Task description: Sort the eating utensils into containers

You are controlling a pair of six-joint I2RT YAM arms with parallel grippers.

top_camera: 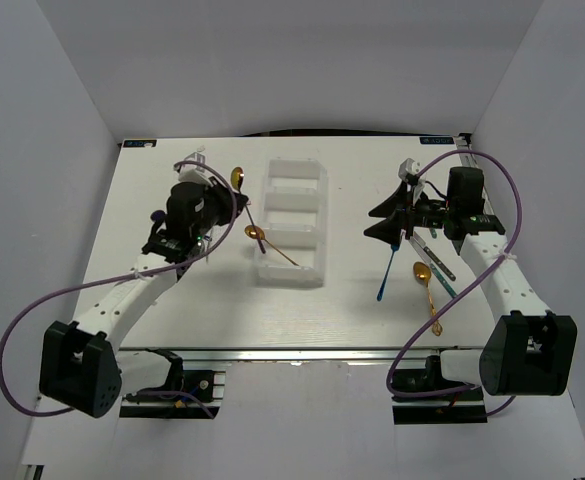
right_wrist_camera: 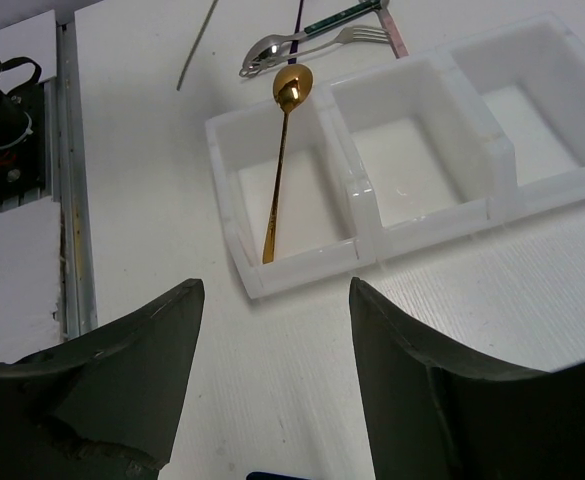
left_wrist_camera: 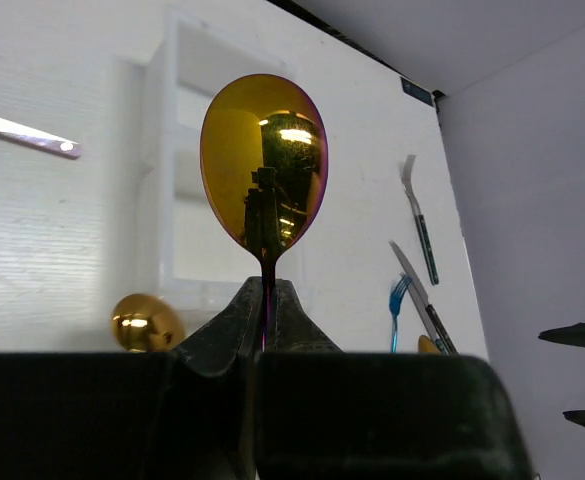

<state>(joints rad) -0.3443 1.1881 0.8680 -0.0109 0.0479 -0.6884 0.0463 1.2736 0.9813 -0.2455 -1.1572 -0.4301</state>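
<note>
Left arm [top_camera: 122, 295] and right arm [top_camera: 502, 275]: white links, black joint housings; a purple cable [top_camera: 2, 350] loops beside each, the left one widest at 8 o'clock.

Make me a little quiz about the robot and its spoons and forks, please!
1. True or false: the right gripper is holding a fork.
2. What does the left gripper hold? A) a knife B) the iridescent spoon C) a cable
3. Fill the gap: the utensil lying in the tray is a gold ____.

Key
1. False: it is open, with nothing between its fingers.
2. B: it is shut on the spoon's handle.
3. Spoon: the gold spoon lies in the end compartment, its bowl poking over the rim.
</note>
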